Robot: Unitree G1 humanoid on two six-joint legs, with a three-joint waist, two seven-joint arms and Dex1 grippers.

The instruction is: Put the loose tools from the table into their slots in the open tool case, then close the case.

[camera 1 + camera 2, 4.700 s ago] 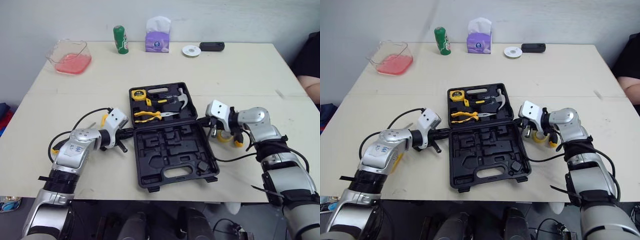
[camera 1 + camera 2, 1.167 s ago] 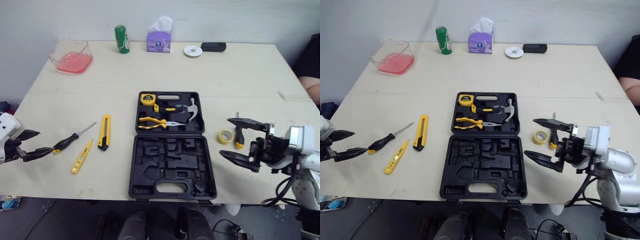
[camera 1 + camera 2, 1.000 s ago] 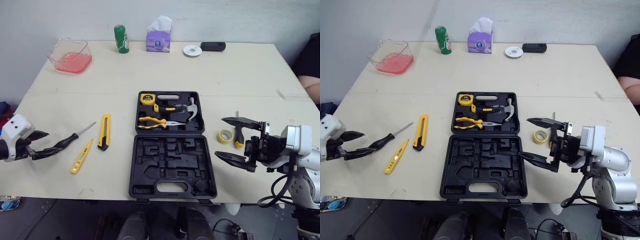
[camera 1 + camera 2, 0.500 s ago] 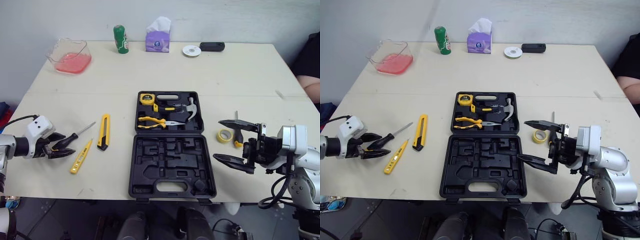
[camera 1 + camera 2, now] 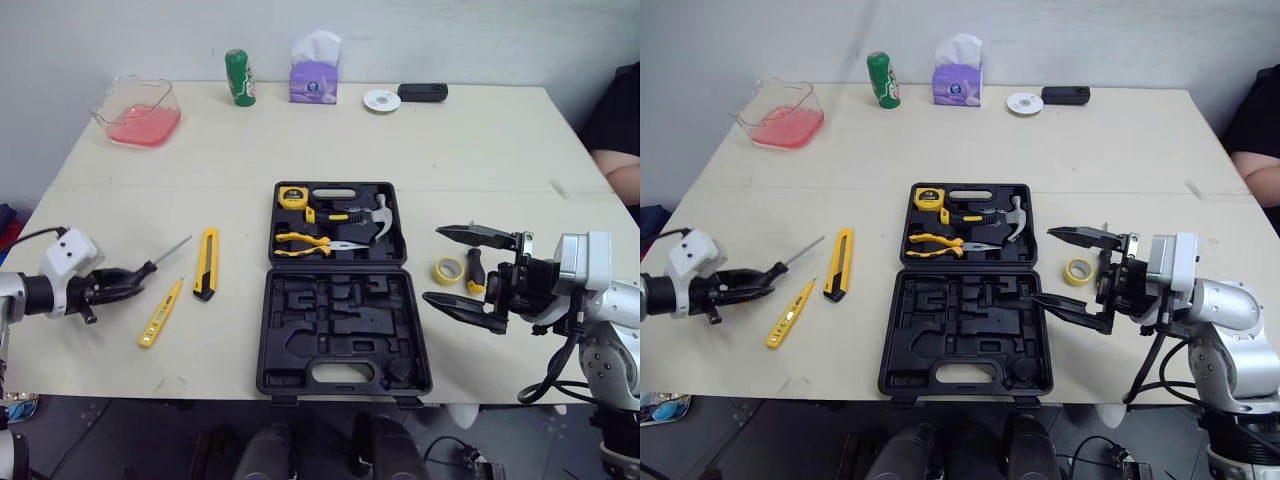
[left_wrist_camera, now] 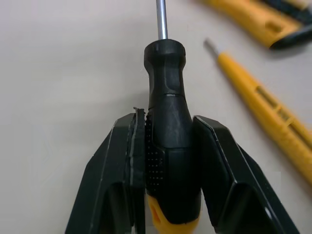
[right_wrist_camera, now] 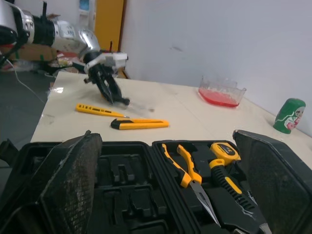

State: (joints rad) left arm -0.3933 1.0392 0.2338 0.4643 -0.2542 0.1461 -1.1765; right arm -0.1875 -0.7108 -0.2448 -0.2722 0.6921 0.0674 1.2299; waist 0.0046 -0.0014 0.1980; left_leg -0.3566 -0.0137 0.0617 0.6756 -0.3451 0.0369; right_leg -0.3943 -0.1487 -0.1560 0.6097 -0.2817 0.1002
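Black tool case (image 5: 340, 312) holds pliers (image 5: 305, 241), hammer (image 5: 375, 213), tape measure (image 5: 292, 197); left gripper (image 5: 122, 279) clamps screwdriver (image 6: 165, 63), right gripper (image 5: 1042, 266) gapes.

Blk moulded plastic tool case (image 5: 340, 340); yellow/blk-handled steel pliers (image 7: 191, 176); blk-handled steel screwdriver (image 6: 168, 146) w/ yellow butt & dotted grip; slim yellow tester pen (image 5: 160, 313); yellow/blk utility knife (image 5: 206, 277); plain beige tabletop (image 5: 480, 150).

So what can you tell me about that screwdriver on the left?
It's a slim screwdriver with a black, textured, plastic-looking handle, yellow at the butt, and a thin bare metal shaft. It sits at the left side of the table, shaft angled toward the middle. The left end effector is shut on the handle, one black finger on each side. Whether it is lifted off the tabletop can't be told.
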